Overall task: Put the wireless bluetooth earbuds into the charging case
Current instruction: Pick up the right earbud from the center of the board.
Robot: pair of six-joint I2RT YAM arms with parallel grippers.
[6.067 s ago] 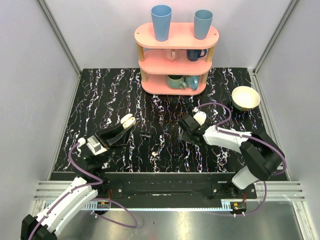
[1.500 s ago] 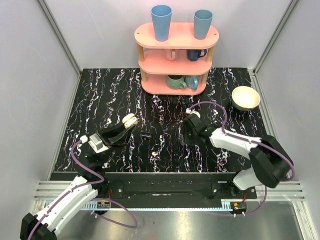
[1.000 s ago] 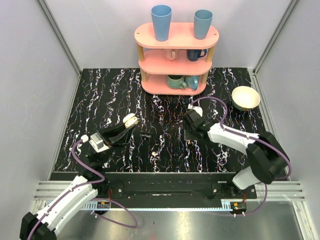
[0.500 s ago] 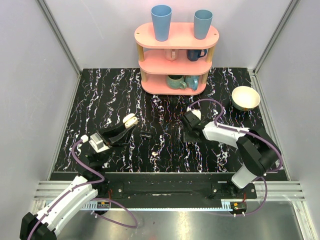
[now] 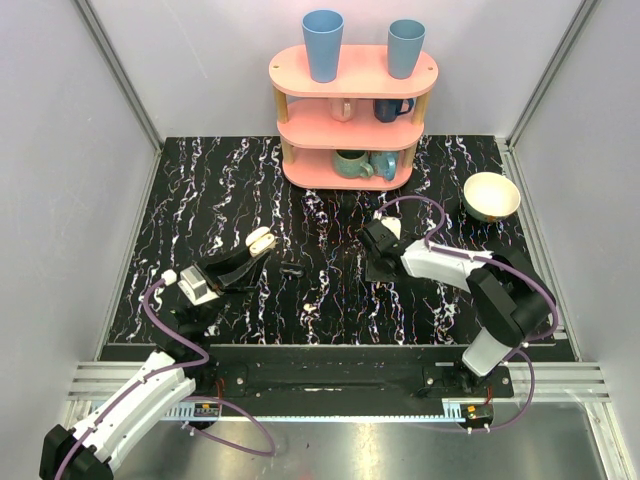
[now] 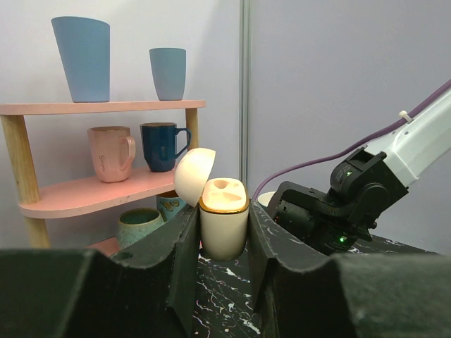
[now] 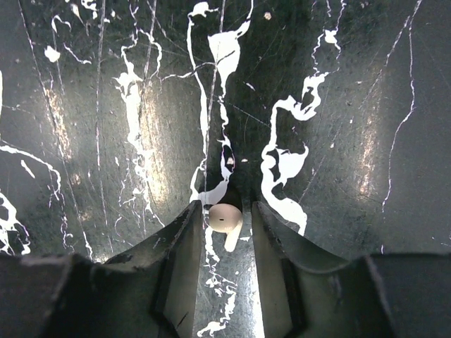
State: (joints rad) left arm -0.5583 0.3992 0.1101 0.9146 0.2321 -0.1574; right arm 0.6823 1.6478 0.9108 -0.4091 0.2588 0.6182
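While the left pincer (image 5: 252, 254) clamps the open charging case (image 6: 224, 229) upright, the right pincer (image 7: 225, 210), narrow astride the white earbud (image 7: 225, 221) lying on the worktop (image 7: 106, 105) but not yet pinching, should close gently and squarely, lest it squirt free.

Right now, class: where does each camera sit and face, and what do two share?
Top external: overhead behind, looking down on the table; left arm and right arm show.
Left wrist: level, left gripper holding the charging case.
Right wrist: straight down, right gripper around an earbud.
Shared: top and left wrist show the case and pink shelf.
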